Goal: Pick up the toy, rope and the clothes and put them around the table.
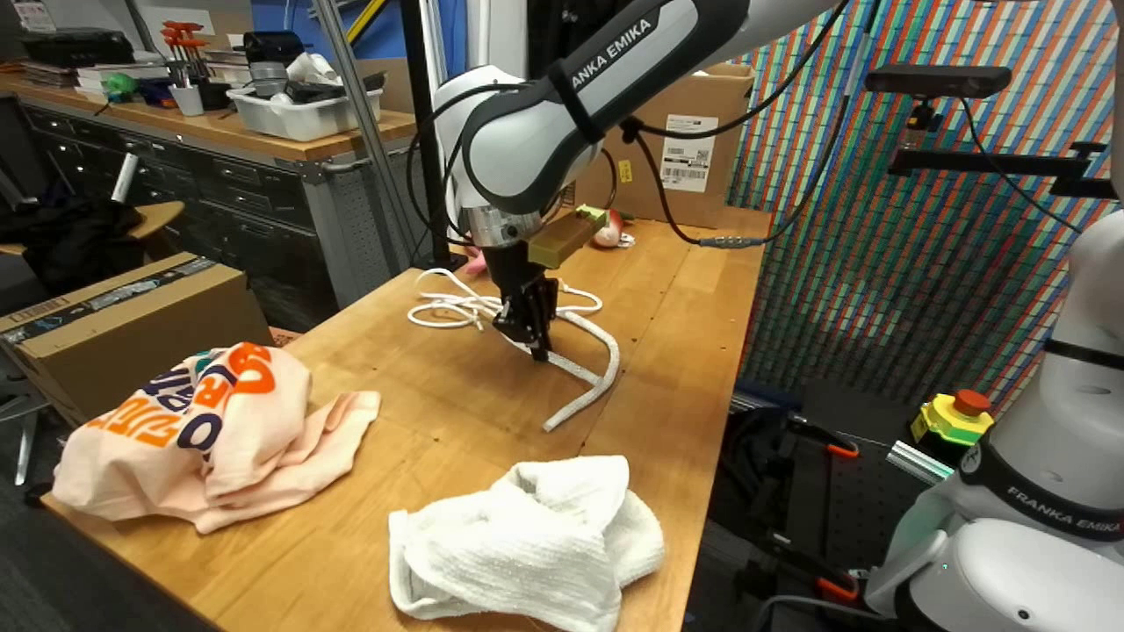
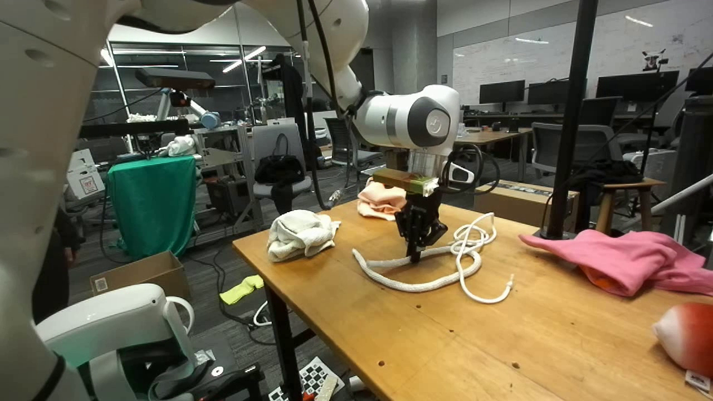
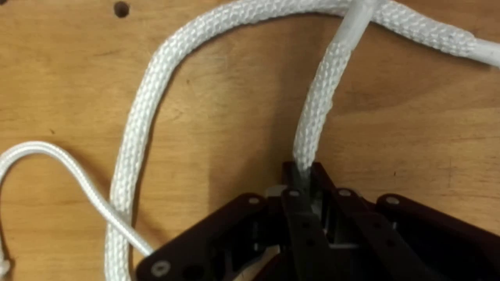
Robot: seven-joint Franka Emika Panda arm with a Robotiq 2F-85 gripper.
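The hand [image 3: 304, 171] is pinching a braided stretch of the white rope [image 3: 318, 99], so the rope pick-up is apparently happening. The rope's loops are lying on the desk [image 2: 557, 334] between 2 things, the white cloth [image 2: 303, 235] and the pink cloth [image 2: 638, 253]; the next move is probably calling for a slow lift, since the crossing strands could be snagging.

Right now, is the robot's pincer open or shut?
Shut on the rope: in the wrist view, the pincer has its fingers drawn close together, with the rope running in between them.
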